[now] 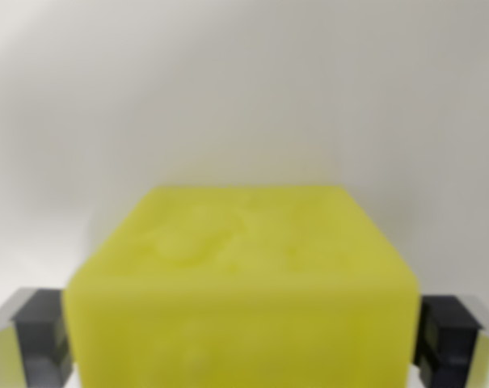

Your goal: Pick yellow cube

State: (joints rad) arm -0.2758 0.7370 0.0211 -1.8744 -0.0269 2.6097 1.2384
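Observation:
The yellow cube [244, 275] fills the lower middle of the wrist view, very close and blurred. It sits between my gripper [242, 347], whose dark fingers [42, 339] show at the lower left and lower right corners. Both pads stand clear of the cube's sides with slim gaps showing low down, so the gripper is not yet shut on the cube. The cube's underside and the fingertips are hidden below the frame edge.
Behind the cube there is only a plain white surface [244, 89], with a soft shadow around the cube's far edge. No other object shows.

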